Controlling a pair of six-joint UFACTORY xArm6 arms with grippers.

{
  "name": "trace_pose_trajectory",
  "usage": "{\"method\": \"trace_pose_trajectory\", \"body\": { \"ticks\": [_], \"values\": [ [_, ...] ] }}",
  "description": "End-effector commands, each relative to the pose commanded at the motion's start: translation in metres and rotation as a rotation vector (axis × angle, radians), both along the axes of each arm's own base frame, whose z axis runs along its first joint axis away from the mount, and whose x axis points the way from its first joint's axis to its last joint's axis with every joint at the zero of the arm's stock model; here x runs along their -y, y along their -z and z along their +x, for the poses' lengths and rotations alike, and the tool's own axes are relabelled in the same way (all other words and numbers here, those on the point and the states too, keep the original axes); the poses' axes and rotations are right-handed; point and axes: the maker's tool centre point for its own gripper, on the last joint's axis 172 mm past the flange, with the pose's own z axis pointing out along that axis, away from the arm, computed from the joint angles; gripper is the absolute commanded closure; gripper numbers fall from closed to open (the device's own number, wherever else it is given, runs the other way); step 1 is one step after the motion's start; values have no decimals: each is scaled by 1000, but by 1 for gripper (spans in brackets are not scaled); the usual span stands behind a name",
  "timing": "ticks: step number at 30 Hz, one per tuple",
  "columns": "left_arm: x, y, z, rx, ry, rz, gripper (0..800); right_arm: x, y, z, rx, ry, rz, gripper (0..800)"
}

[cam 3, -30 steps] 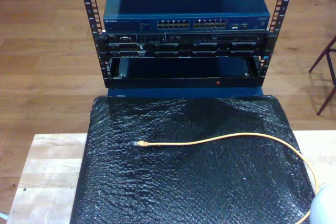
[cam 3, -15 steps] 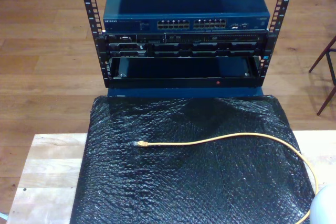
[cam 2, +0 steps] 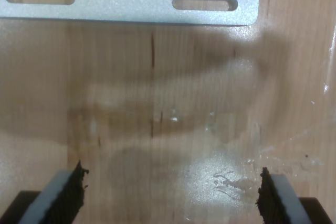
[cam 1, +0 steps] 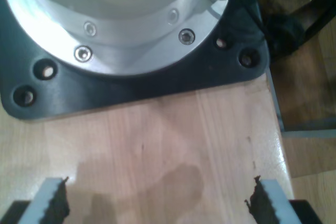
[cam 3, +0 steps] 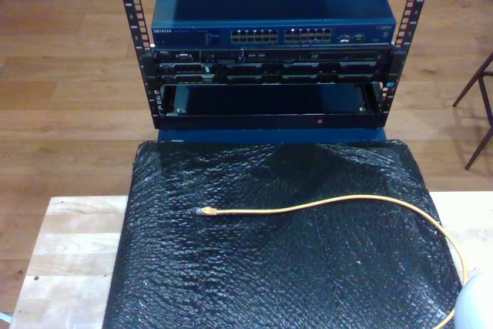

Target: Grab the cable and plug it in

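Thin yellow-orange cable curving on crinkled black mat — both tools (serrated pads) apart

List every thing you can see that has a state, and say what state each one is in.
cable: lying loose on the black mat, unplugged, held by nothing.
clear plug: resting on the mat, pointing to the exterior view's left.
network switch: front ports empty.
my first gripper: open, empty.
my second gripper: open, empty.

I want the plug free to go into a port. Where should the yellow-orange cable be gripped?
Just behind the small clear plug, on the thin yellow-orange network cable, probably from above: that stretch lies flat and straight on the black bubble-wrap mat, tip unobstructed.
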Motion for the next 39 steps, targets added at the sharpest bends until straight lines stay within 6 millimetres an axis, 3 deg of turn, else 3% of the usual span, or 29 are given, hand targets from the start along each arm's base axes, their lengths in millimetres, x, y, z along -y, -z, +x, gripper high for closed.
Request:
{"method": "trace_pose_trajectory", "body": {
  "ticks": [26,33,39],
  "values": [
    [-3,-5,-1,-4,-1,-1,0,8,-6,0,-1,-4,-25,1],
    [-7,-30,-2,-20,-4,-51,0,21,-24,1,4,-1,-63,1],
    [-6,-34,-2,-24,-3,-59,0,22,-56,4,8,13,-5,1]
  ]
}}
